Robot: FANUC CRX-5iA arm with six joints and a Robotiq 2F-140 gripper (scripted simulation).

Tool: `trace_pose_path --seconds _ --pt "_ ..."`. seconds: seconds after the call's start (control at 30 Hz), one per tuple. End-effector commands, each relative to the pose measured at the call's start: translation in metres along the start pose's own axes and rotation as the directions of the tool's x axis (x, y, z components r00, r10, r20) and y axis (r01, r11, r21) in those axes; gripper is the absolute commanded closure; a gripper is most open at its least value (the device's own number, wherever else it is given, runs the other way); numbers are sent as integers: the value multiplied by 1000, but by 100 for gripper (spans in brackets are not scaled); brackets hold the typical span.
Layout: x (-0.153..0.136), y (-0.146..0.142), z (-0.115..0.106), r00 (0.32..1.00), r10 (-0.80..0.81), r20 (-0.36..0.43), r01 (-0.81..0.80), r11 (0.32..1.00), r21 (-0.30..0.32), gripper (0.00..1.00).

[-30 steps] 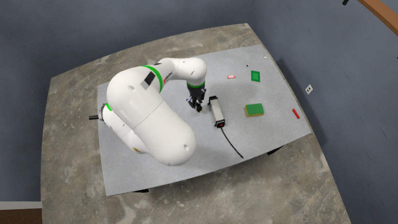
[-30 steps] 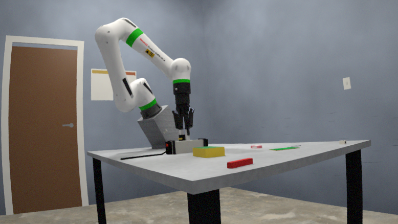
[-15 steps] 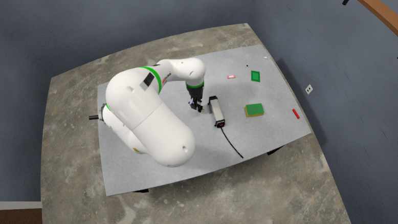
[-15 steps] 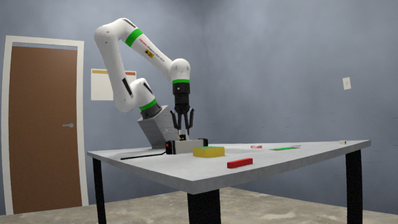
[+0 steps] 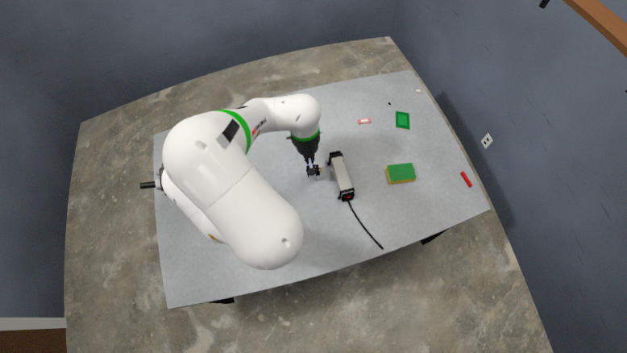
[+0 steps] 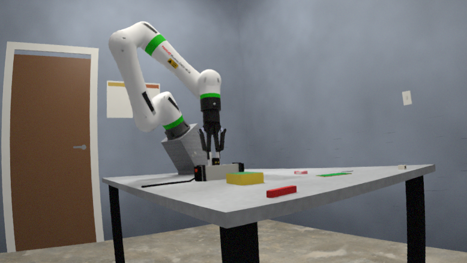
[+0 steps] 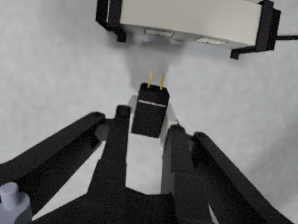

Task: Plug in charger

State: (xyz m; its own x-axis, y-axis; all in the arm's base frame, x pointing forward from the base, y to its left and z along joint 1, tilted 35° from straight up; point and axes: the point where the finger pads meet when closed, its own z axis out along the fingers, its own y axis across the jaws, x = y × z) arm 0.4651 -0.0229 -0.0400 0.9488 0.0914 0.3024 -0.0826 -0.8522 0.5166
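My gripper is shut on the small black charger, whose two brass prongs point toward the power strip. The strip is a pale block held by black clamps at both ends, with its outlets on the side facing the charger. In the wrist view the prongs stand a short way off the strip's face, roughly in line with the left outlet. In the top view the charger hangs just left of the strip. In the exterior view the gripper points straight down just behind the strip.
A black cable runs from the strip's red-switch end toward the table edge. A green and yellow block, a flat green tile, a pink piece and a red bar lie beyond the strip.
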Motion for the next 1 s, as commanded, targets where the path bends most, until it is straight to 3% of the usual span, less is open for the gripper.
trace_pose_path --seconds 0.0,0.97 --pt "0 0 0 995 -84 46 83 996 23 90" --pt "0 0 20 995 -85 47 84 996 23 90"
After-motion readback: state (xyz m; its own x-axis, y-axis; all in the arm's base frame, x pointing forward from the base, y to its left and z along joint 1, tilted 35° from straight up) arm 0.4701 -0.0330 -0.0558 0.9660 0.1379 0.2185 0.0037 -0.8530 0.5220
